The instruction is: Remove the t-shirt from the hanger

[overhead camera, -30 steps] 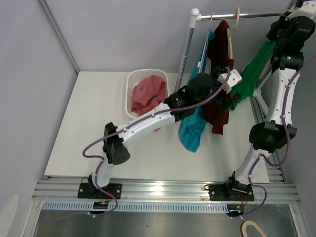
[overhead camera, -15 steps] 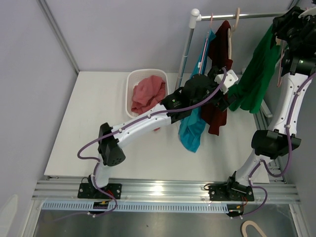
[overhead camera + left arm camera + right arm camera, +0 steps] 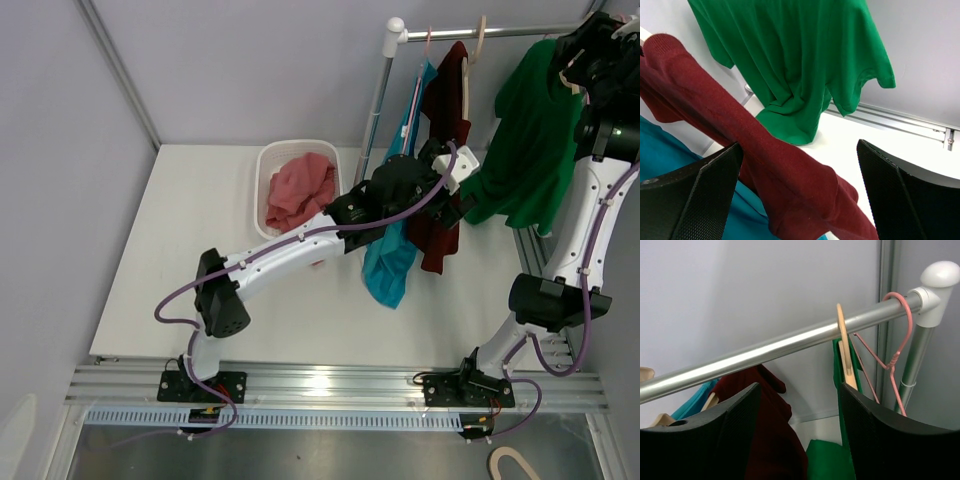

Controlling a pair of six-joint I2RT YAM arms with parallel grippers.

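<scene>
Top external view: the white counter (image 3: 180, 260) fills the floor of the scene, and a clothes rail (image 3: 520, 32) crosses above its far right corner on a white-capped post. The green t-shirt (image 3: 530, 150) hangs at the rail's right end, above the counter's right edge. Its neck is up and its hem down, so the long axis runs vertical, with the lower cloth flaring left toward the left arm's wrist. Crowding it on the left is a maroon garment (image 3: 445, 110), then a teal garment (image 3: 390, 260) draping lower, both between shirt and post. A white basket (image 3: 268, 160) sits at the far edge with pink cloth (image 3: 300, 190) heaped inside.

Right wrist view: a wooden hanger (image 3: 845, 355) is hooked on the rail with green cloth just beneath, and a pink wire hanger (image 3: 900, 335) is beside it near the cap. The right pincer (image 3: 797, 435) has its jaws apart with nothing between them.

The left pincer (image 3: 797, 192) is spread wide, a maroon sleeve crossing the gap unclamped.
</scene>
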